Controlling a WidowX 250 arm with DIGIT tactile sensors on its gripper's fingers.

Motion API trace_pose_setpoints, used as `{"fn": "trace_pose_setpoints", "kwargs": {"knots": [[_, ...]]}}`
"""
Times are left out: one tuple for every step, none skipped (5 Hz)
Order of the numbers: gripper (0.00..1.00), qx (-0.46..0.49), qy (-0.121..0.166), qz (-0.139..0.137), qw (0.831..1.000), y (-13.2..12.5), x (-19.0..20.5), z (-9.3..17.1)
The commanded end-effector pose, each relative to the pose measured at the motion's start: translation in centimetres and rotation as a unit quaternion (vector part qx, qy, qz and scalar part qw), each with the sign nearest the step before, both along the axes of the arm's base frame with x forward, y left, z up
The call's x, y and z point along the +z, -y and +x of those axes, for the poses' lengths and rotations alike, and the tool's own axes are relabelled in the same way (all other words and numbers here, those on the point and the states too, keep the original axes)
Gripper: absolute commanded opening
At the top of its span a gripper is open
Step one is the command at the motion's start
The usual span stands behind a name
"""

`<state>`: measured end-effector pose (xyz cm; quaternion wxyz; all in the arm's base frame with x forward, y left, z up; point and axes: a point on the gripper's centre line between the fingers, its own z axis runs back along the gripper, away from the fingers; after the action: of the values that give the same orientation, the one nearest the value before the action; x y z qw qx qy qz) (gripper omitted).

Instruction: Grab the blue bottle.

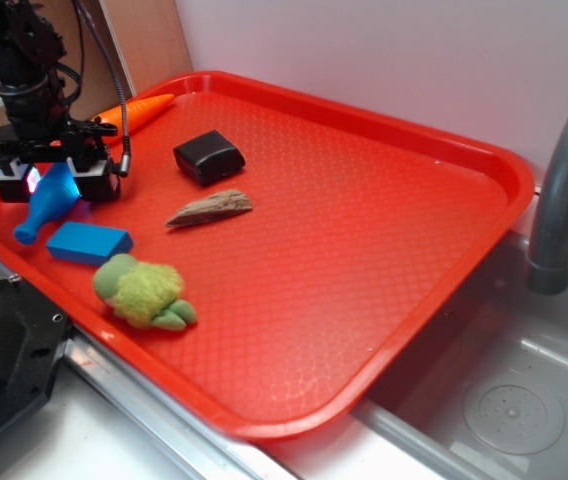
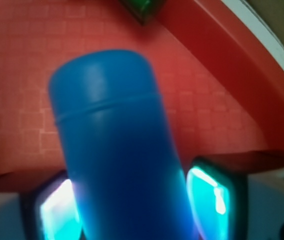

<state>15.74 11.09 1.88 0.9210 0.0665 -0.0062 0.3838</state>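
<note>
The blue bottle (image 1: pixel 42 207) lies tilted at the left side of the red tray (image 1: pixel 364 250), its narrow neck pointing to the front left and touching the tray. My gripper (image 1: pixel 56 185) stands over its fat body with one finger on each side. In the wrist view the bottle's body (image 2: pixel 117 150) fills the space between the two glowing pads (image 2: pixel 57 212), and both pads press against its sides. The gripper (image 2: pixel 137 210) is shut on the bottle.
An orange toy carrot (image 1: pixel 139 110) lies just behind the gripper by the tray's back rim. A flat blue block (image 1: pixel 89 243) and a green plush (image 1: pixel 144 292) lie in front. A black block (image 1: pixel 208 156) and a wood piece (image 1: pixel 210 208) lie to the right. A faucet (image 1: pixel 564 190) and sink (image 1: pixel 504 400) are at far right.
</note>
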Motion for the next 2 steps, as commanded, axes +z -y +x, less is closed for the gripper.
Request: {"fn": "trace_pose_setpoints", "kwargs": {"knots": [[0.00,-0.239,0.110,-0.058,0.963,1.9,7.2,-1.8],[0.00,-0.320,0.094,-0.036,0.942,5.5,12.2,-1.4]]}}
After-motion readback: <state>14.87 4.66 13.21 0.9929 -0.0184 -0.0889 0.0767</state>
